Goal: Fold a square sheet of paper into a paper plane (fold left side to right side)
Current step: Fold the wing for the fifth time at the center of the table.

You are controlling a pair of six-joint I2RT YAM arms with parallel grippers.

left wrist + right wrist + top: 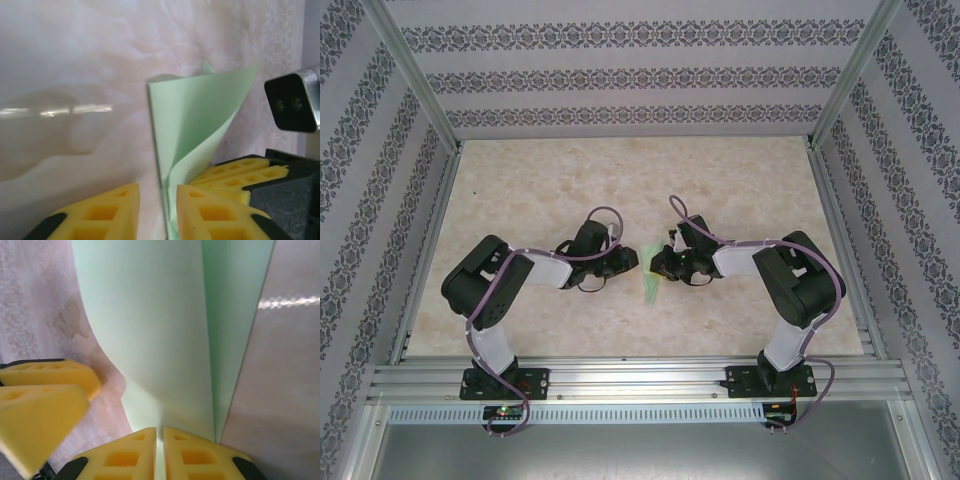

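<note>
The pale green square sheet of paper (649,280) stands folded in layers on the table between my two grippers. In the left wrist view the paper (195,115) rises as a curved flap. Its lower edge runs into the gap of my left gripper (157,190), which is open, and lies against the right-hand finger. My right gripper (160,432) is slightly open around the paper (150,315) at its near edge. In the top view the left gripper (632,262) and the right gripper (660,268) face each other, almost touching. The right gripper's fingers (235,172) press in from the side.
The marbled tabletop (620,190) stretches away behind the grippers. Patterned walls (620,80) and aluminium rails (630,378) close it in on all sides. The right wrist's camera housing (292,102) sits close to the paper's far side.
</note>
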